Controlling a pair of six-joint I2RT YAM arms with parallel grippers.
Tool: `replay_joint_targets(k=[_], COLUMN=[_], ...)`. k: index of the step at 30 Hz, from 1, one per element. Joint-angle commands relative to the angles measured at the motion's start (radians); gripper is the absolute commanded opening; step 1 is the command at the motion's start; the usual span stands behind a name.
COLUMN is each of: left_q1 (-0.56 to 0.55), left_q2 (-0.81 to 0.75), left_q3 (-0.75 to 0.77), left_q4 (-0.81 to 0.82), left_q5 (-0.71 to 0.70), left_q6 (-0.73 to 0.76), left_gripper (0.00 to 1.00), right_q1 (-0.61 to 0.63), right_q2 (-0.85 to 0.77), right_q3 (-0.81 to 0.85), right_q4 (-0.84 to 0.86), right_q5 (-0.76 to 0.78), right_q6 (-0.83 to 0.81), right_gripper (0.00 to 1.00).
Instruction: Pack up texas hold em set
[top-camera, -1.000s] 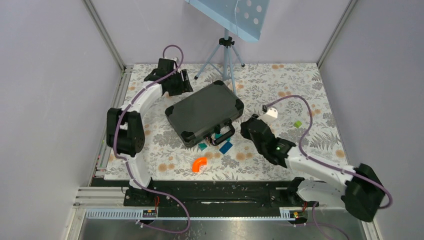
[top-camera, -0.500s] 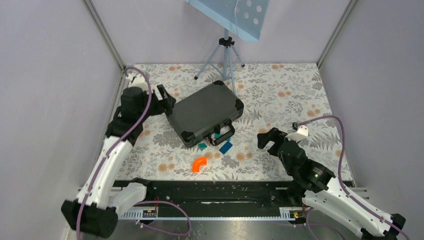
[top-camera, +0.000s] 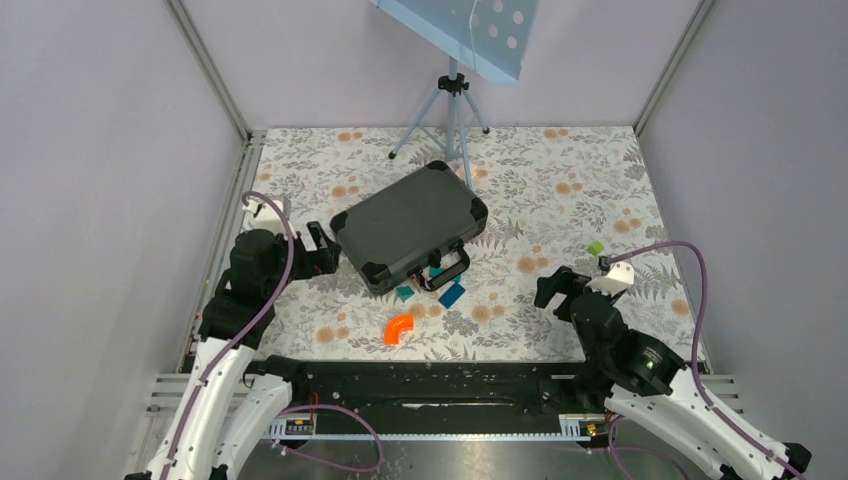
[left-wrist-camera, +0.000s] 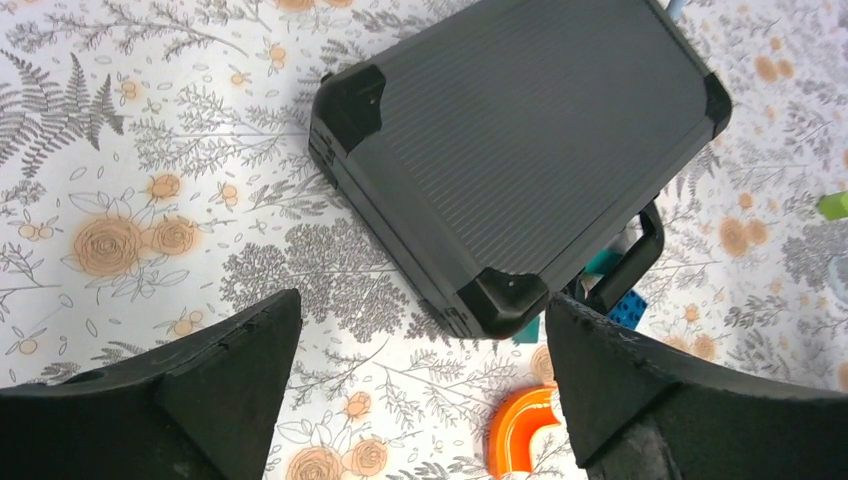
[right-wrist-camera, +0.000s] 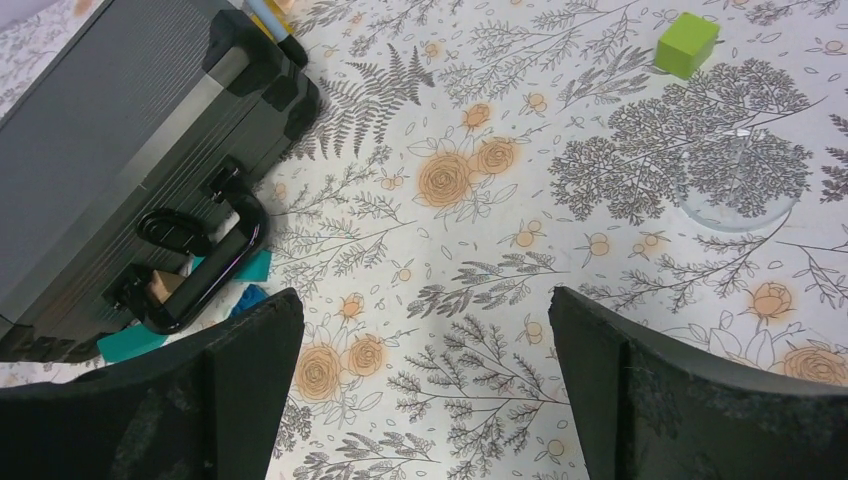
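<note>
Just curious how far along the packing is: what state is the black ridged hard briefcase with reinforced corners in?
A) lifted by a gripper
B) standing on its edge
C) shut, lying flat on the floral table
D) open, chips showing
C: the black ridged hard briefcase lies flat, lid down, on the floral tablecloth, with no chips in sight.

The left arm (top-camera: 197, 398) and right arm (top-camera: 700, 425) have white shells, black joints (top-camera: 640, 365), looping purple cables (top-camera: 693, 300) and matte black gripper fingers (left-wrist-camera: 200, 400).

Lab test cell — plain panel walls (top-camera: 100, 150), aluminium frame posts (top-camera: 205, 65), tripod (top-camera: 452, 112), floral table cover (top-camera: 560, 190).
</note>
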Motion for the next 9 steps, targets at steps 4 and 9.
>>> replay_joint_targets(k=[4, 9], left_q1=[-0.001, -0.002], left_q2=[-0.053, -0.043], left_q3=[-0.039, -0.034], left_q4=[0.009, 0.008], left_q5=[-0.051, -0.08], left_q6=[0.03, 0.017], left_gripper=[0.92, 0.99], right_q1=[0.005, 0.005], right_q2=[-0.065, -0.066], right_q3=[-0.033, -0.041], right_q4=[-0.052, -0.052], right_q5=[0.088, 0.103], right_q6=[0.002, -0.024], right_gripper=[1.0, 1.0])
